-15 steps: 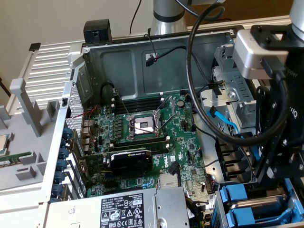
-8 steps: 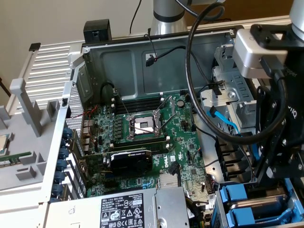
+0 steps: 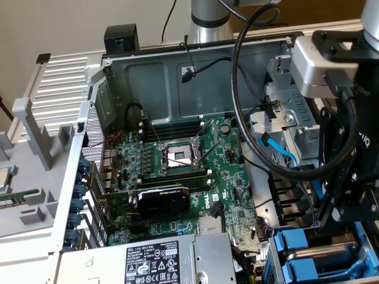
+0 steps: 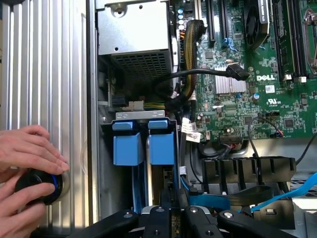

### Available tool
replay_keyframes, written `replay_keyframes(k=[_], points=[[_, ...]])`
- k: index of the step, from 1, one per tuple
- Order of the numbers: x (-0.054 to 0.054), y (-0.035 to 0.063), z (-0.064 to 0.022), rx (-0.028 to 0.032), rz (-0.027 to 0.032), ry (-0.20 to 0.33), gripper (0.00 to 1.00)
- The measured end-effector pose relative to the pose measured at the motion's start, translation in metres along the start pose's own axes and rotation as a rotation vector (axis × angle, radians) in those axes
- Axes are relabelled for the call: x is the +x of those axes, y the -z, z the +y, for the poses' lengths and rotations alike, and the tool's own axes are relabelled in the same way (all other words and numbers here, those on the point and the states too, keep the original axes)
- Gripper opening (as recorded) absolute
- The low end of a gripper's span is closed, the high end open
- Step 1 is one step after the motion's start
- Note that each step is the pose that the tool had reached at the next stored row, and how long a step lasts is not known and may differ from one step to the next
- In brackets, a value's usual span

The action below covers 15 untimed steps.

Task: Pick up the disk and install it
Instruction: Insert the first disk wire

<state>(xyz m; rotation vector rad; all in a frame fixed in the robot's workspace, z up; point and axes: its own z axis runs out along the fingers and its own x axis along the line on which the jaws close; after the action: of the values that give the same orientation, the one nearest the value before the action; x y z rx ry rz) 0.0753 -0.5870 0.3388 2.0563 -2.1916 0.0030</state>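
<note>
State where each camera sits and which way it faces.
Exterior view: off the arm, above the open computer case, looking down at the motherboard; claw at the exterior view's right.
Wrist view: on the wrist, looking down past the claw at the blue drive bays; a person's hands on a black knob.
Both show the motherboard, blue drive bays and claw.

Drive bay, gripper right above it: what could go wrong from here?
1. A person's hands rest on a black knob on the ribbed panel, close to the gripper; a sideways move could strike them.
2. The blue cable and a black cable lie beside the bay's blue carriers; either might snag or get pinched.
3. The arm's black hose loops over the motherboard and could catch the chassis rim.
</note>
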Motion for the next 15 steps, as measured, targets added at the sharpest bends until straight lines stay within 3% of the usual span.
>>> replay_keyframes(k=[15], points=[[0.0001, -0.0001, 0.0, -0.0002, -0.002, 0.0, 0.17]])
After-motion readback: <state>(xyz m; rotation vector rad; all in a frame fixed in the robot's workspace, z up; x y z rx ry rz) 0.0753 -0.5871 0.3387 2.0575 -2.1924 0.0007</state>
